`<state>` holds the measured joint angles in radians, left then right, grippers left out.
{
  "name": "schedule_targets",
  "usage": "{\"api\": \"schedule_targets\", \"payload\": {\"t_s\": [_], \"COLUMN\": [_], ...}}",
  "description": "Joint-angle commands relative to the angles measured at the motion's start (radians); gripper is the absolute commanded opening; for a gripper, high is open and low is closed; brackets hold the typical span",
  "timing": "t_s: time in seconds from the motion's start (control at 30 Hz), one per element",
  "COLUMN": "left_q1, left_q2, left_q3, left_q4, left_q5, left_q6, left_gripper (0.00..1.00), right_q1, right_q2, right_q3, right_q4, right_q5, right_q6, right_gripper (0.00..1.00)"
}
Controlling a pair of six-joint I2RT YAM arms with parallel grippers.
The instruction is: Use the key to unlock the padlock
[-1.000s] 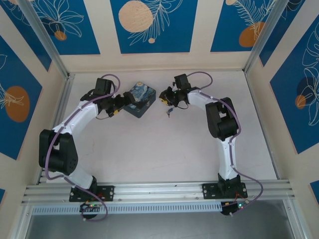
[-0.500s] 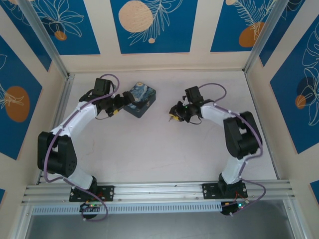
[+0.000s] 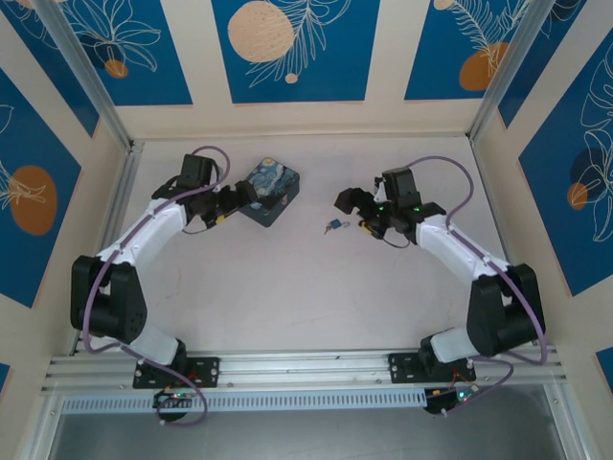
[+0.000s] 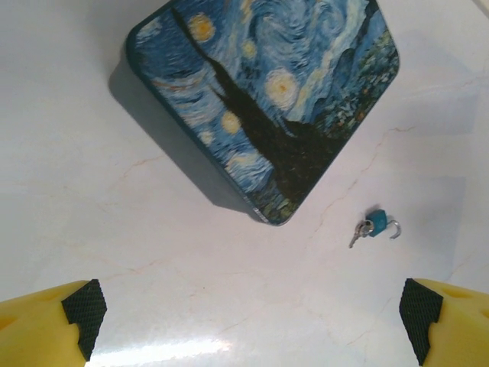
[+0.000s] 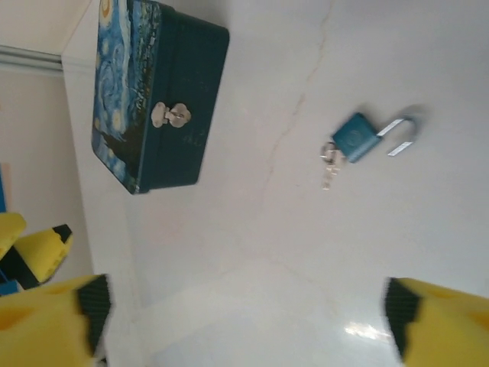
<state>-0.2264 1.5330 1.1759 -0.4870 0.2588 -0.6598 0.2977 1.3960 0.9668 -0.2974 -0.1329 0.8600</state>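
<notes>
Boxy blue padlock [image 5: 355, 136], thin silvery shackle, key [image 5: 330, 164] at its base, lies on glossy counter [image 5: 229, 252] just ahead of the wide-spread right end effector [image 5: 244, 306].

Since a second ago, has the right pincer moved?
Yes: the right pincer has shifted rightward, farther from the tin.

The left arm [image 3: 144, 230] and right arm [image 3: 460, 251] both have white shells on their long links and bulky black housings at the joints. A thin purple cable [image 3: 209, 150] loops along each arm. Black base plates [image 3: 177, 372] are bolted at the near edge of the surface, with small green and orange lights [image 3: 172, 395] just below them. The left hand [image 4: 252, 315] and right hand [image 5: 246, 307] have yellow fingers [image 4: 34, 330] faced with black, finely ribbed pads [image 4: 82, 307].
</notes>
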Motion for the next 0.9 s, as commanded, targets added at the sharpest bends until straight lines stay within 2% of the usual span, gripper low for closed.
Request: {"api": "schedule_targets", "payload": {"t_s": [0.0,0.13,0.23,0.3,0.43,0.5,0.57,0.67,0.73,0.87], "left_q1": [0.009,0.008,0.007,0.007,0.008,0.008,0.011,0.014,0.023,0.041], "left_q2": [-0.085,-0.194,-0.304,-0.388,-0.521,-0.544,-0.548,-0.48,-0.408,-0.259], "left_q3": [-0.039,-0.106,-0.199,-0.293,-0.461,-0.512,-0.573,-0.616,-0.638,-0.675], "left_q4": [-0.025,-0.011,0.075,0.186,0.39,0.473,0.593,0.716,0.803,0.952], "left_q5": [-0.079,-0.232,-0.376,-0.463,-0.608,-0.678,-0.709,-0.755,-0.764,-0.76], "left_q6": [0.069,0.119,0.156,0.175,0.279,0.349,0.466,0.608,0.65,0.641], "left_gripper": [1.0,1.0,1.0,1.0,1.0,1.0,1.0,1.0,1.0,1.0], "right_q1": [-0.039,-0.115,-0.166,-0.179,-0.19,-0.213,-0.243,-0.265,-0.272,-0.274], "right_q2": [-0.125,-0.24,-0.289,-0.313,-0.331,-0.314,-0.296,-0.236,-0.178,-0.058], "right_q3": [-0.033,-0.028,-0.015,-0.034,-0.134,-0.167,-0.226,-0.316,-0.353,-0.401], "right_q4": [-0.134,-0.245,-0.279,-0.24,-0.016,0.072,0.202,0.396,0.506,0.706], "right_q5": [0.108,0.209,0.355,0.52,0.643,0.657,0.614,0.598,0.605,0.579], "right_q6": [-0.089,-0.17,-0.222,-0.261,-0.481,-0.508,-0.519,-0.534,-0.543,-0.621], "right_gripper": [1.0,0.99,0.99,1.0,0.99,1.0,1.0,1.0,1.0,1.0]}}
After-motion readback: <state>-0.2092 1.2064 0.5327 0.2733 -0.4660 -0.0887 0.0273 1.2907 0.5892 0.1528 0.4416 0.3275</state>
